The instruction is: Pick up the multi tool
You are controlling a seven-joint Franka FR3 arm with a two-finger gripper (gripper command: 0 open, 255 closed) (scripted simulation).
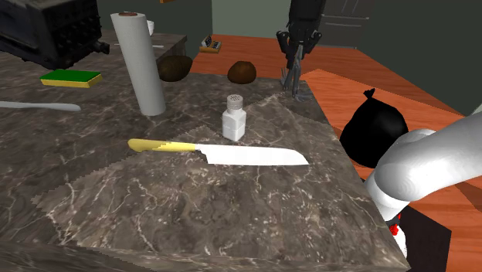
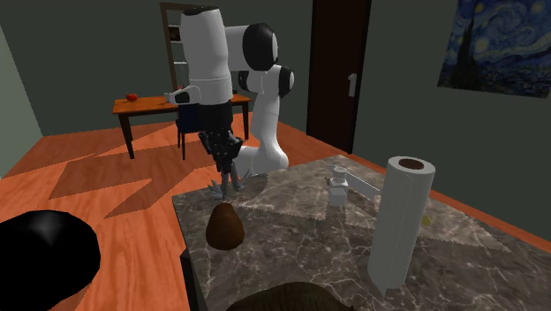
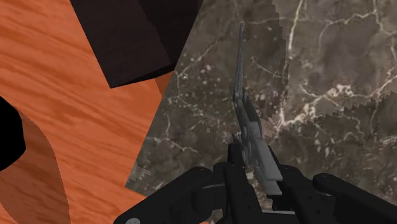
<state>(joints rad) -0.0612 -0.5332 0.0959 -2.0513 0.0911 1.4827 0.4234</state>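
End effector [image 3: 253,170] closed, gripping multi tool [image 3: 243,105]

From where I stand, the white arm [image 2: 265,115] bends over a corner of the marble counter [image 2: 291,231]. Its black gripper [image 2: 227,168] points straight down, clasping a grey multi tool [image 2: 223,185] that hangs right at the counter's edge. A brown rounded lump [image 2: 226,228] sits on the stone nearby. Further along, a paper towel roll [image 2: 399,225] stands upright, with a white shaker [image 2: 336,191] beyond it.
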